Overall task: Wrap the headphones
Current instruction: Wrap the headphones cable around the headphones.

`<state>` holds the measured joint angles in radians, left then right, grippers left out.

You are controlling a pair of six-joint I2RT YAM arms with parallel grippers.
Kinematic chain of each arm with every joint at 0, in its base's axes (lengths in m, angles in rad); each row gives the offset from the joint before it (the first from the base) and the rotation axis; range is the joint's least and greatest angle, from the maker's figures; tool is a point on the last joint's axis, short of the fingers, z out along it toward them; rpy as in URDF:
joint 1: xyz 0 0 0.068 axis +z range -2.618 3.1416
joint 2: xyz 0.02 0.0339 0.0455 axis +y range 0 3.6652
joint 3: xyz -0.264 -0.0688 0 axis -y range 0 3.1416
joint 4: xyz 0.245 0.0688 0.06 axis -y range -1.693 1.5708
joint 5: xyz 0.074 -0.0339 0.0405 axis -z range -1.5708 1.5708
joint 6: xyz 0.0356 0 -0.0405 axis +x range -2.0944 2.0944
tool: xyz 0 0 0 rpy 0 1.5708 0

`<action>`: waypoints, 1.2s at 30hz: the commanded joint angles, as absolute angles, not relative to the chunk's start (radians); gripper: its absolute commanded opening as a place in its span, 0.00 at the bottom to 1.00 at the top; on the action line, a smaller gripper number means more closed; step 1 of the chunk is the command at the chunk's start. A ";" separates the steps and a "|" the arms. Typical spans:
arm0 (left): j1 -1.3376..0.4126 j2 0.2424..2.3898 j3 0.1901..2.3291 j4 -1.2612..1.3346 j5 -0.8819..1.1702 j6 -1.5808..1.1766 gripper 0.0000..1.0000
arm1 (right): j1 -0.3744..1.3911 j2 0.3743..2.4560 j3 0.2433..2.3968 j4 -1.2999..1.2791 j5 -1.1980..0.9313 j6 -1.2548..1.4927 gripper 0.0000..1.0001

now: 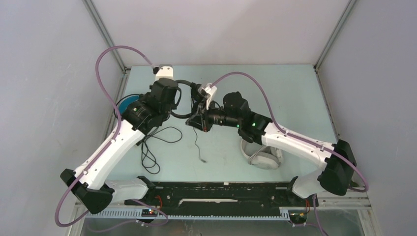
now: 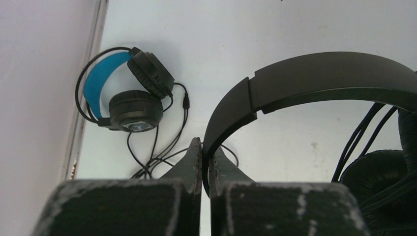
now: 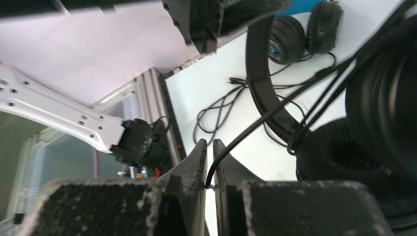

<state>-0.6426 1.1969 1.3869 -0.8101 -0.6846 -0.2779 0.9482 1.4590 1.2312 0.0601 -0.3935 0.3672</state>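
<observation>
our left claw point(image 2: 205, 150) pinches the thin black plastic on-ear headset point(image 2: 314, 73) by its stiff band point(image 2: 231, 113), raised over the middle of the pale table point(image 1: 295, 98). our right claw point(image 3: 210, 147) pinches its limp, light black cable point(image 3: 260, 120); it looks slippery, so we'd hold close to the earcup point(image 3: 339, 152).

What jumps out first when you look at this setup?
Mid-table, the left hand pinches the headband of a black headset while the right hand pinches its cable. A blue-lined headset lies by the left wall, and a white headset lies under the right arm.
</observation>
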 commanded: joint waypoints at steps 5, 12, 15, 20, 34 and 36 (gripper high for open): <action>-0.627 1.160 1.503 -0.813 -0.613 -0.461 0.00 | 1.006 1.380 1.026 0.303 -0.129 0.189 0.14; -0.627 1.162 1.596 -0.876 -0.564 -0.491 0.00 | 1.041 1.342 0.820 0.634 -0.096 0.016 0.24; -0.627 1.158 1.627 -0.895 -0.551 -0.494 0.00 | 1.035 1.346 0.783 0.705 -0.094 -0.029 0.28; -0.627 1.158 1.679 -0.913 -0.507 -0.503 0.00 | 1.016 1.376 0.729 0.835 -0.148 -0.054 0.39; -0.627 1.157 1.767 -0.940 -0.403 -0.535 0.00 | 0.993 1.489 0.657 1.061 -0.240 -0.138 0.59; -0.627 1.158 1.777 -0.940 -0.389 -0.536 0.00 | 0.991 1.524 0.657 1.087 -0.249 -0.120 0.59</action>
<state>-0.6315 1.1831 1.6985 -0.9840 -0.4362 -0.4923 0.9943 1.4635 0.6544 0.9707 -0.2066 -0.1314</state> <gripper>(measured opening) 0.022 0.593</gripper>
